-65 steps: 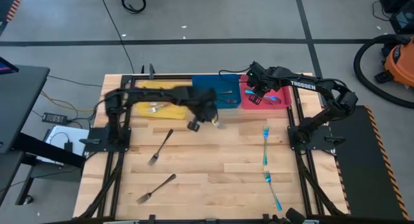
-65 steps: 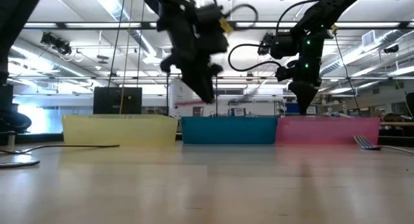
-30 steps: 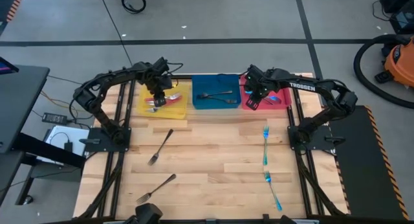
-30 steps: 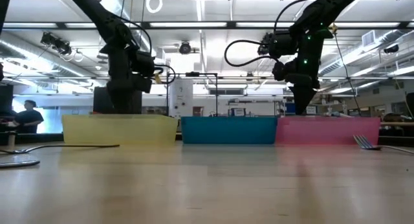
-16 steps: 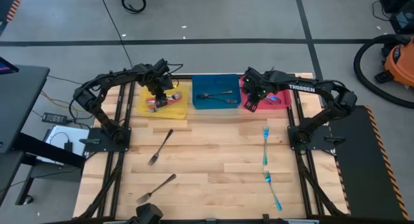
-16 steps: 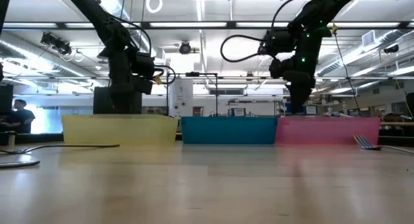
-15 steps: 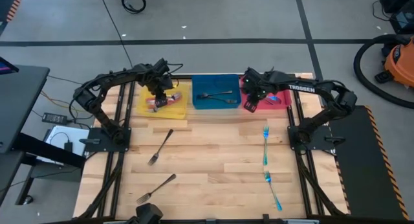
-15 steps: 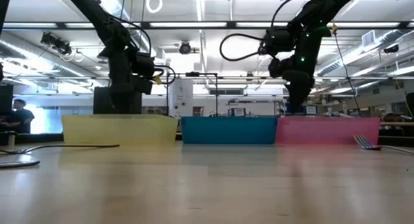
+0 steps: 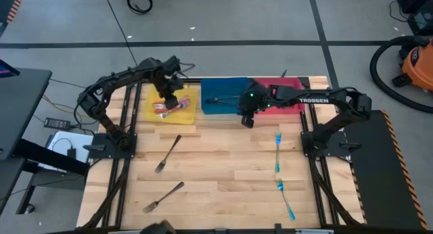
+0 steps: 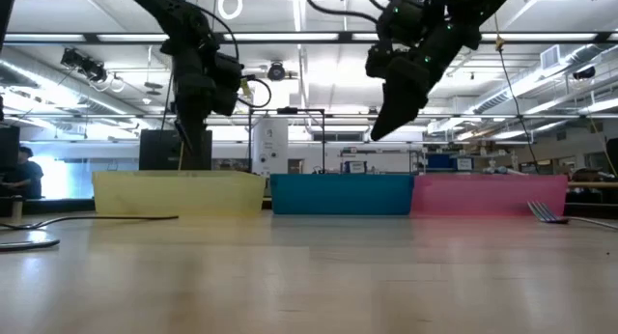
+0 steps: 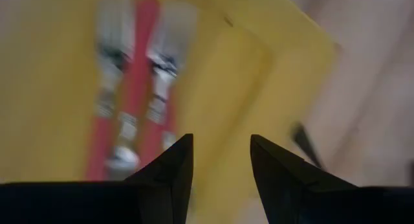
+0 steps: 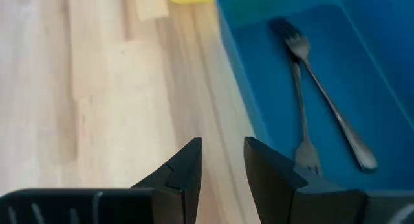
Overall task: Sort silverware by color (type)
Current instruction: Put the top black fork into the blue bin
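Left gripper (image 11: pixel 218 160) open, empty, over yellow bin (image 9: pixel 190 113); red-handled forks (image 11: pixel 132 101) below it, dropped. Right gripper (image 12: pixel 222 160) parted, empty, at blue bin (image 12: pixel 272 75) edge. You steer it left from the pink bin.

My left claw (image 9: pixel 172 102) hangs parted and empty at upper left of the overhead frame; my right claw (image 9: pixel 247 120), parted and empty, reaches toward upper centre.

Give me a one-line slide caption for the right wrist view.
Right gripper, fingers open and empty, hovers at the blue bin's edge, where two grey metal forks lie.
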You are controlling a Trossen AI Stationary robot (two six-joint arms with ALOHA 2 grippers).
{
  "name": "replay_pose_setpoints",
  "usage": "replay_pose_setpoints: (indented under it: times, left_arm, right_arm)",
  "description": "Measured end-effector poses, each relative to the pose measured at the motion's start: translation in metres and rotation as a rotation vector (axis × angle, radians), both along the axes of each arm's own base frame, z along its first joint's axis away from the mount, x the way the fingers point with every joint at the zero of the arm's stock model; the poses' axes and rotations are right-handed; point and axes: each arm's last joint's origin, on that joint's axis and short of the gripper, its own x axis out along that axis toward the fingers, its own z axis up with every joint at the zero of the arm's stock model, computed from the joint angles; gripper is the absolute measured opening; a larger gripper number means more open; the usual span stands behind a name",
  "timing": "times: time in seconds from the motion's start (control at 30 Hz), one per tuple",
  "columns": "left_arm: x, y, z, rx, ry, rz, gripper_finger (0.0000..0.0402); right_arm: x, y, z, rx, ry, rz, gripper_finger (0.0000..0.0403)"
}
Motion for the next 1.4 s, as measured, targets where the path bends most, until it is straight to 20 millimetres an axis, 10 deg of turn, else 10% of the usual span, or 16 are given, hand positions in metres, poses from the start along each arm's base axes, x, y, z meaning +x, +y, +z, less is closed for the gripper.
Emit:
replay_pose_setpoints:
  times: [0.37,0.73,1.4]
  left_arm:
    - [0.029,-0.095,-0.007,-0.139,0.199,-0.008,0.0153]
    - [0.017,-0.184,-0.042,-0.073,0.159,0.156,0.0153]
    - [0.003,-0.228,-0.081,0.043,0.156,0.274,0.0153]
  right_arm:
    - [0.008,0.021,0.001,-0.029,-0.008,0.068,0.0123]
    - [0.01,0.031,0.0,-0.028,0.002,0.1,0.0123]
    - [0.015,0.046,0.002,-0.01,-0.026,0.124,0.0123]
